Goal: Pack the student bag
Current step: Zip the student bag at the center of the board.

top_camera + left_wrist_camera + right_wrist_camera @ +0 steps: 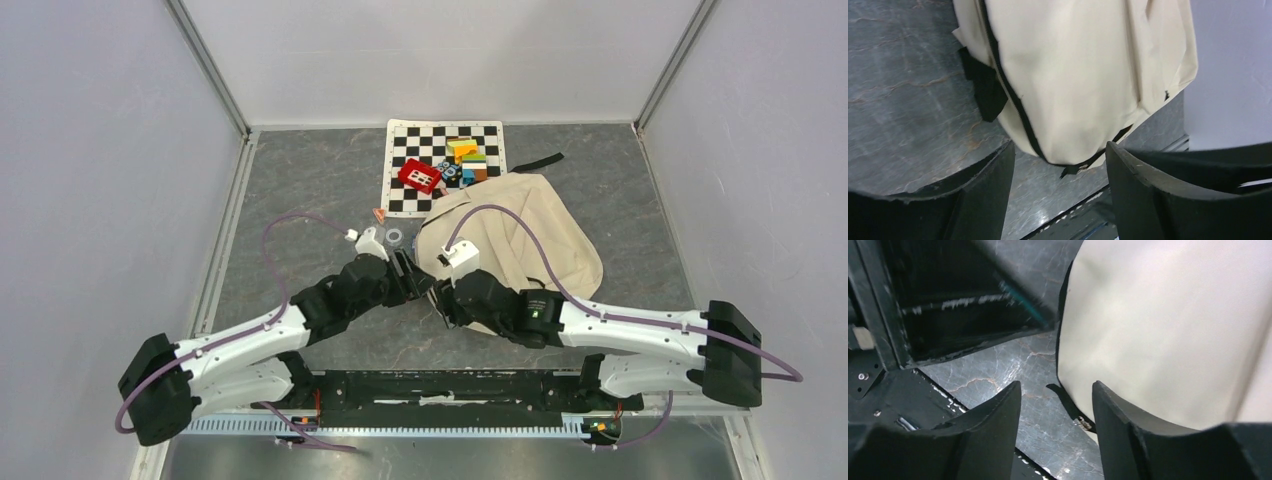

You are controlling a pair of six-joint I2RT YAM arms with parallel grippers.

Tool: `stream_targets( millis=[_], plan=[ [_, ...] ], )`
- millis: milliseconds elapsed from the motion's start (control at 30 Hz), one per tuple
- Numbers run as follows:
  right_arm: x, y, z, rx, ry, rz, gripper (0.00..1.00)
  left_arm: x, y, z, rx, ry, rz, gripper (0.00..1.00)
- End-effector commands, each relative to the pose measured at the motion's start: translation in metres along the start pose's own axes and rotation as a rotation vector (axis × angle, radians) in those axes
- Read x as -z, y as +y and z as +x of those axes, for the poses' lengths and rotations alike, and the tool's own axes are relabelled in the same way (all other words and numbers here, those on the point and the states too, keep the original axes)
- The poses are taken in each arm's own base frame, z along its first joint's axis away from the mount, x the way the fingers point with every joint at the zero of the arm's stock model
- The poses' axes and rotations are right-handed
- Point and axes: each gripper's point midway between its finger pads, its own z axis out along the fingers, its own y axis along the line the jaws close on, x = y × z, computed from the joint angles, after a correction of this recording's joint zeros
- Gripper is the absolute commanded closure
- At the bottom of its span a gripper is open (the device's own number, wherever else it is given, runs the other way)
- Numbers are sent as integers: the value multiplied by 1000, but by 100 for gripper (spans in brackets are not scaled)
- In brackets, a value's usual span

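The student bag [525,235], cream fabric with black trim, lies flat right of the table's middle. Both grippers meet at its near left corner. My left gripper [414,279] stands open with nothing between its fingers. In the left wrist view the left gripper [1059,146] hovers over the student bag [1083,75], just above its black zipper line and a small black pull tab [1074,169]. My right gripper [1055,385] is open too. Between its fingers lies bare table with a black zipper strip and metal puller [1082,422] at the edge of the student bag [1168,330].
A checkered mat [405,200] lies at the back, bearing coloured blocks [466,158] and a red piece [419,176]. A white ring [394,237] and a small pink item [378,213] lie left of the bag. A black strap [540,162] sticks out behind it. A black rail [450,385] runs along the near edge.
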Motion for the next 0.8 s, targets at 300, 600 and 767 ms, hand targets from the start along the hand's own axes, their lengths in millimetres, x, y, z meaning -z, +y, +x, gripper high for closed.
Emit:
stream_targets(
  millis=[300,600,767],
  plan=[
    [22,-85,-37,-21,-75,189,24,1,-10,53,-105,159,162,27],
    [34,-100,-18,-59,-86,185,22,-22,-20,64,-76,181,161,56],
    [33,-97,-9,-89,-78,164,22,-29,-16,65,-63,177,128,61]
  ],
)
